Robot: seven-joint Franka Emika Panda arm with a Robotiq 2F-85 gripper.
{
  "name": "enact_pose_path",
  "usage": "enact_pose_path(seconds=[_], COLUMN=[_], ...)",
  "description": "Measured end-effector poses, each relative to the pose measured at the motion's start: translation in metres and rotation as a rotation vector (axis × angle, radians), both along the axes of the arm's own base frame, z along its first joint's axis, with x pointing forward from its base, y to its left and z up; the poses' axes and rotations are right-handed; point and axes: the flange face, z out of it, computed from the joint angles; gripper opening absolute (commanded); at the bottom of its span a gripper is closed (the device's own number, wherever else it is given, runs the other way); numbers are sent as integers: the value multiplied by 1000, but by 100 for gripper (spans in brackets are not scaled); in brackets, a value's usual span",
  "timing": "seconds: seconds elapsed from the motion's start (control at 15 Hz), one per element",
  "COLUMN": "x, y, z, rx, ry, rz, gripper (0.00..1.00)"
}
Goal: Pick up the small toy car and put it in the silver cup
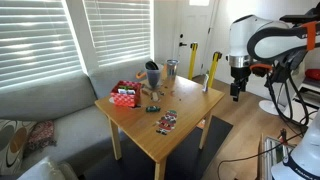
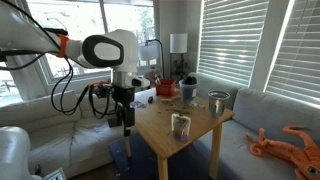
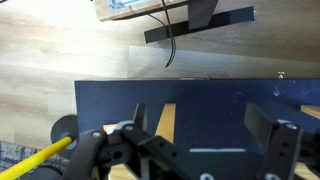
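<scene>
So: our gripper (image 1: 236, 92) hangs off the table (image 1: 190, 105), just beside the edge on the robot's side. It points down w/ jaws spread wide and nothing between them. The wrist view shows mostly the dark blue rug (image 3: 230, 100) and the wood floor (image 3: 60, 50) under it, i.e. we aren't over the tabletop yet.

What we take for the toy car (image 1: 166, 122) is the small colourful thing lying flat near the middle of the table in an exterior view. It's too small to be sure of details. It sits well apart from the gripper, inward across the top and toward the near end. Its long axis looks slanted to the table edges, but we can't fix that from here. So we'd judge the wrist turn only once we're over it.

The silver cup (image 1: 171, 69) stands upright at the far end, just beside the dark cup (image 1: 152, 75), w/ the silver one farther from the robot. A red box (image 1: 125, 96) sits toward the sofa side, apart from the car.

Only one arm here, so no choice there. We reckon the next move is up, in over the top, then down on the car. The carry to the cup then runs along the table.

The surface is smooth pale wood, level, w/ bare space round the car. The room is tight: a grey sofa (image 1: 50, 105) behind the table, blinds (image 1: 40, 35) above it, and a yellow stick (image 1: 214, 70) leaning near the far robot-side corner. That stick is prob. the thing to mind on the way to the cup.
</scene>
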Motion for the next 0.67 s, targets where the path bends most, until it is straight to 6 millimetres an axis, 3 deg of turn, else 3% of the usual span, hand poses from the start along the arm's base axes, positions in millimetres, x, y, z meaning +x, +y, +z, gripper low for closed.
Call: enact_pose_path(seconds=[0.27,0.4,0.67], x=[0,9,46], y=[0,2,22], z=[0,6,45], rx=[0,-11,-78], ry=[0,-73,-293], rz=[0,13,125], gripper=[100,100,100])
